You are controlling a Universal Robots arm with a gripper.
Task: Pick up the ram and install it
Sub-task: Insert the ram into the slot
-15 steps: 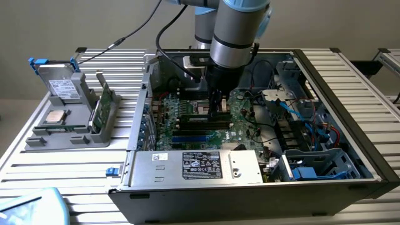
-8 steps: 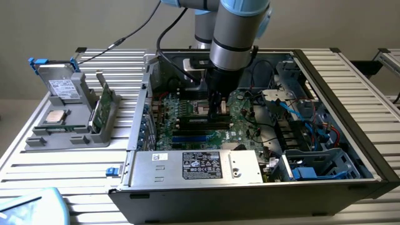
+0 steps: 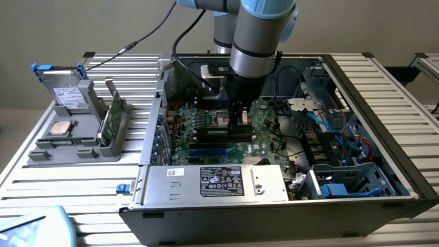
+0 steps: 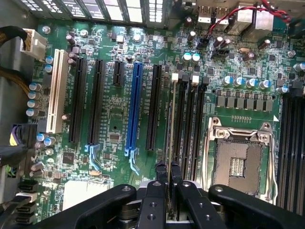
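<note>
My gripper (image 3: 238, 119) reaches down into the open computer case (image 3: 384, 206), over the motherboard (image 3: 205, 144). In the wrist view its two black fingers (image 4: 161, 174) are shut on the ram (image 4: 171, 119). The ram appears edge-on as a thin green strip. It runs along the memory slot closest to the long expansion slots, beside the other black memory slots (image 4: 189, 119). I cannot tell whether the ram is seated in the slot or just above it. The empty processor socket (image 4: 238, 164) lies right beside these slots.
A grey parts tray (image 3: 75, 146) on the exterior view's left holds a broad green card (image 3: 113, 116), a silver processor chip (image 3: 61, 127) and a drive (image 3: 69, 95). Inside the case are the power supply (image 3: 213, 182), blue cables (image 3: 329, 121) and drive cages (image 3: 350, 182).
</note>
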